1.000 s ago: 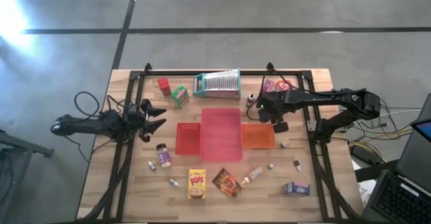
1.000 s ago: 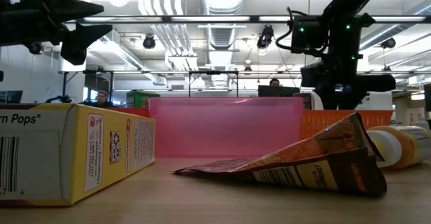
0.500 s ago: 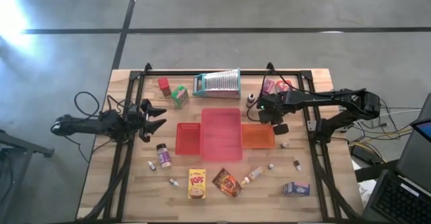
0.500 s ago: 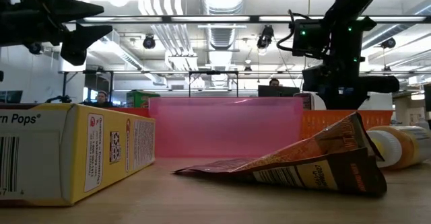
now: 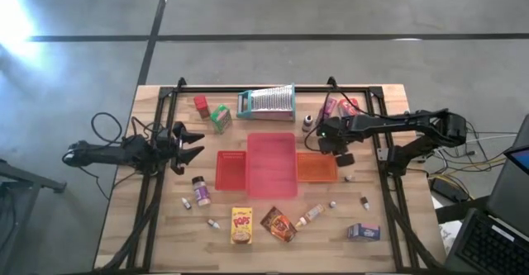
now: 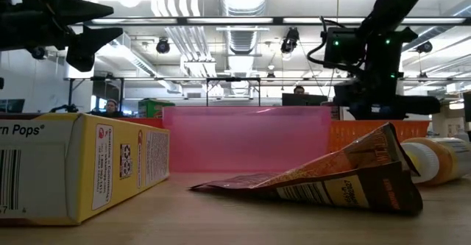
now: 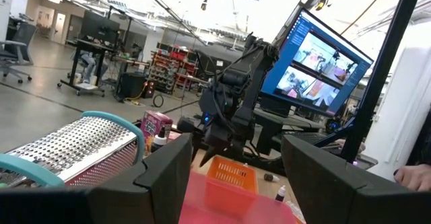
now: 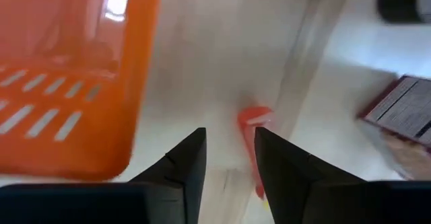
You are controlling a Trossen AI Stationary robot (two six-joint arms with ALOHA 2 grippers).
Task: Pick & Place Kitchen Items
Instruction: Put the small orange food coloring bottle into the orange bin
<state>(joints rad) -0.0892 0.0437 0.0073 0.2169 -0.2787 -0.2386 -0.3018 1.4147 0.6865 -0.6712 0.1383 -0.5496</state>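
The right claw point(image 5: 336, 147) hangs over the worktop point(image 5: 165, 234) at the far end of the orange tray point(image 5: 316, 167), its two fingers point(image 8: 182, 162) a narrow gap apart with nothing between them; the wrist view looks down between them at a small orange-red piece point(image 8: 254, 120) lying on the wood beside the tray's corner. Compared with a second ago, this arm has drawn slightly back toward the pink box point(image 5: 340, 106) and the small dark bottle point(image 5: 309, 123), and in the low view the claw point(image 6: 383, 101) now sits lower against the tray than before. The left claw point(image 5: 188, 143) has not moved: it waits above the left side of the worktop, short of the red tray point(image 5: 231, 169), fingers spread wide and empty. The groceries lie where they were: the yellow box point(image 5: 241, 225), brown packet point(image 5: 278, 223) and a tipped bottle point(image 5: 312, 215) along the near side, the blue-purple box point(image 5: 364, 232) at the near right, two spice jars point(image 5: 199, 190) near the left arm, and the green box point(image 5: 221, 118) and red box point(image 5: 201, 105) beside the grater point(image 5: 266, 102) at the far edge.
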